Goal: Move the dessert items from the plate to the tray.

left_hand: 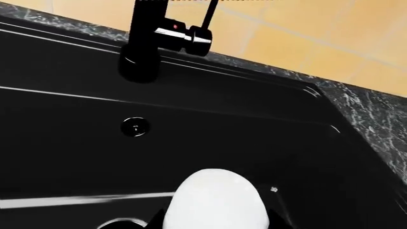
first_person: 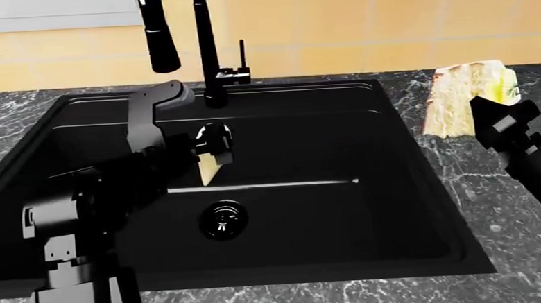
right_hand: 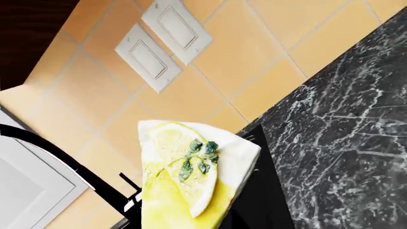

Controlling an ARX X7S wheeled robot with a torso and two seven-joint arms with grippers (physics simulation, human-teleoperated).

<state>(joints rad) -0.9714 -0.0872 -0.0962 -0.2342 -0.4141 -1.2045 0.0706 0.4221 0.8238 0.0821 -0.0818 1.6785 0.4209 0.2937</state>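
While the robot faces a black sink basin (first_person: 348,210) set in a dark marbled countertop (first_person: 526,249), each of its two arms carries one of the two dessert items. The left gripper (first_person: 211,149) hangs over the basin, above and slightly behind the single round drain (first_person: 223,218), and pinches the cone-shaped pastry (first_person: 207,170), whose pale cream body tapers downward below the claw in the head view; in the left wrist view the pastry's rounded white end (left_hand: 216,200) fills the space between the dark fingers, with the basin floor and a small round fitting (left_hand: 135,126) on the basin wall beyond it. The right gripper (first_person: 502,118) is over the countertop to the right of the sink and is pressed onto the cake wedge (first_person: 467,98), a tall layered cream-and-tan slice held above the counter near the back wall. The right wrist view shows the wedge's yellow glazed top (right_hand: 190,176) carrying two lemon slices and one small sprig of green leaves. One black faucet (first_person: 205,51) rises behind the sink, with a pull-down spray head (first_person: 158,39) hanging beside it and a side lever (first_person: 238,70). Two white wall plates (right_hand: 162,43) sit side by side on the tan tiled wall. Neither a plate nor the tray appears in any view.
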